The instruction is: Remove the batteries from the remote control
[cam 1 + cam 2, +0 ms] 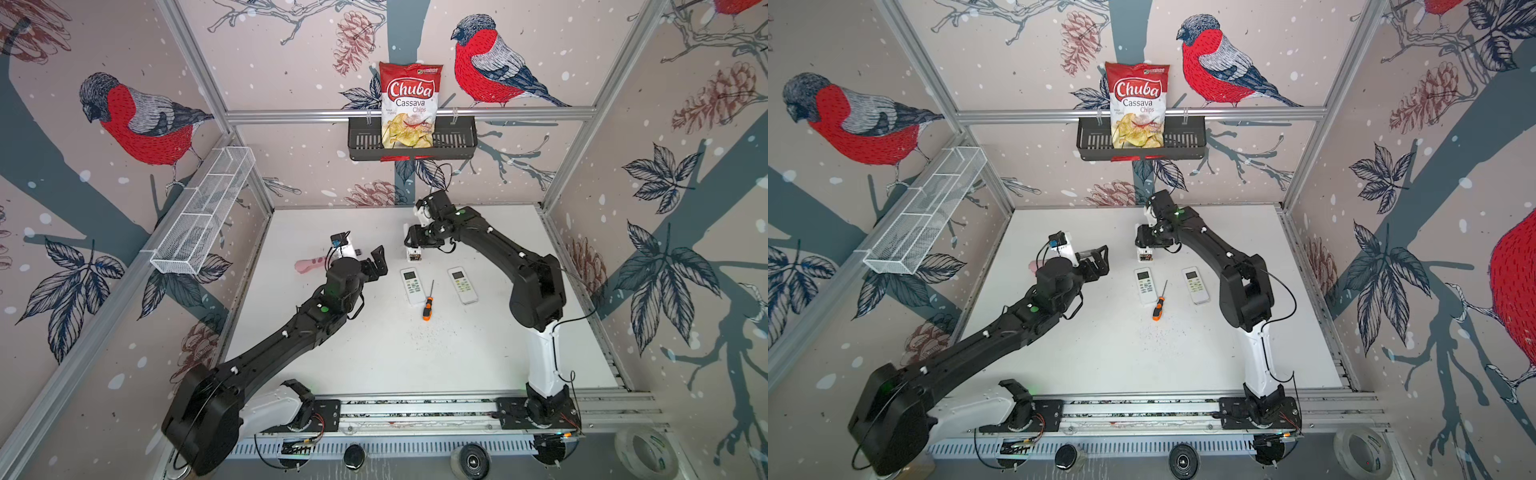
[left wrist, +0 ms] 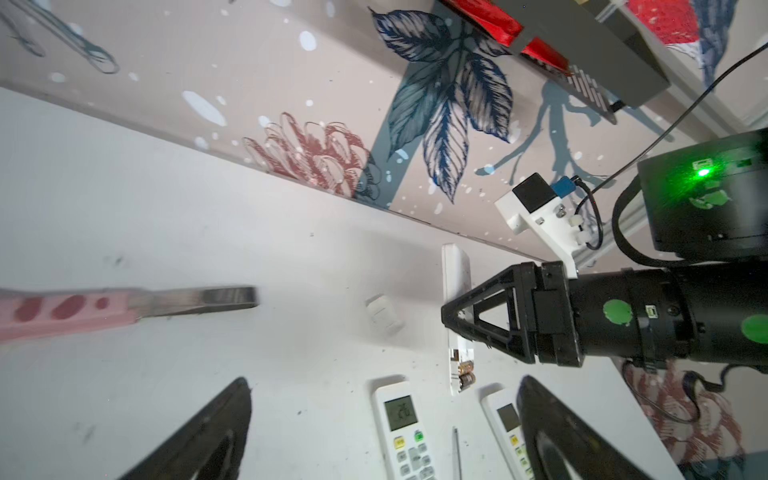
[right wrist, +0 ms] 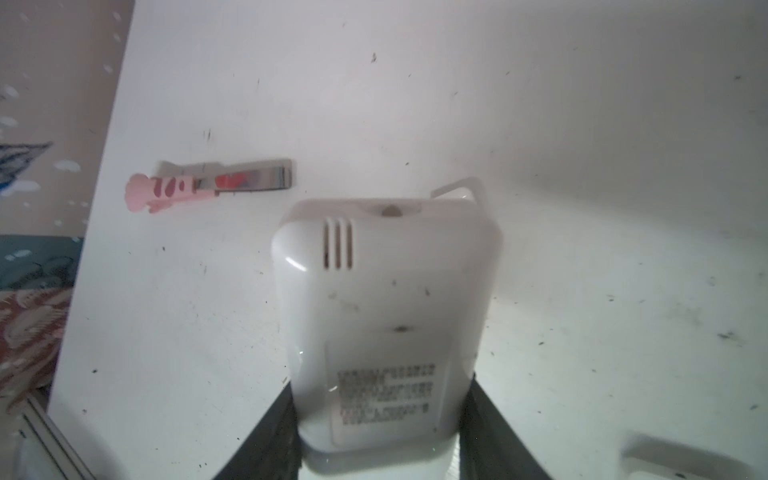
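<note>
Black and set at a middling gap, the right pincer (image 3: 382, 384) is closed on the held remote (image 3: 386, 291), a white one gripped across its width with its labelled back turned to the right wrist camera. At the open end of the held remote, the batteries (image 2: 466, 373) are seated in their compartment; two cell ends seem to be shown there, though the view is small and dim. Whether the remote's lower edge touches the white surface (image 1: 374, 353) cannot be told.

The left pincer (image 1: 376, 264) is spread wide and nothing is held in it. It is poised above the surface near the held remote, to its left in both top views, and apart from it. A small white piece (image 2: 384, 311) is seen lying on the surface just beside the held remote, on the left pincer's side.

Nearer the front, a left remote (image 1: 411, 284) and a right remote (image 1: 462, 284) are laid face up, and an orange-and-black-handled screwdriver (image 1: 428, 301) is laid between them. A pink-handled metal tool (image 1: 309, 264) is lying further left, partly hidden by the left arm.

On the back wall, a chips bag (image 1: 409, 104) is stood in a black basket (image 1: 361, 143), and a white wire basket (image 1: 203, 212) is hung on the left wall.
</note>
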`<state>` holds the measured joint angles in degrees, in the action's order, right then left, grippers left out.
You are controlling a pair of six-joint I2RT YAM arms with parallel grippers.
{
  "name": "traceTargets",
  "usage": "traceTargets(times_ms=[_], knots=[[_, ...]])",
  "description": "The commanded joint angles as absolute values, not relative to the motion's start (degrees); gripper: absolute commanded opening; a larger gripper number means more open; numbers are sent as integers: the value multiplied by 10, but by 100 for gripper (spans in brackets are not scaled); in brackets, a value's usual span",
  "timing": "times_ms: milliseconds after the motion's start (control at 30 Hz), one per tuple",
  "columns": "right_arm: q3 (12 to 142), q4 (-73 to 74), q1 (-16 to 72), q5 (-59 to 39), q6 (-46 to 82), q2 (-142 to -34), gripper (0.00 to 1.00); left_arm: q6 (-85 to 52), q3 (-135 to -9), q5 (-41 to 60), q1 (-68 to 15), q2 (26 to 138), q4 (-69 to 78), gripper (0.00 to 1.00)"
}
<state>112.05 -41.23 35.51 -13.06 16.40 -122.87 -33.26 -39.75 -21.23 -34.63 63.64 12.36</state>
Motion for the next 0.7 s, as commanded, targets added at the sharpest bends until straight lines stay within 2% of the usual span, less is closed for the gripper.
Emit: traceTargets(times_ms=[0, 367, 667], knots=[[1151, -478, 392, -65, 139, -1252, 30, -356, -390, -271, -342, 599, 31, 98], [1249, -536, 501, 8, 139, -1364, 31, -356, -350, -271, -319, 508, -21, 98], [1333, -588, 540, 47, 138, -1444, 32, -362, -314, -255, -294, 463, -11, 98]])
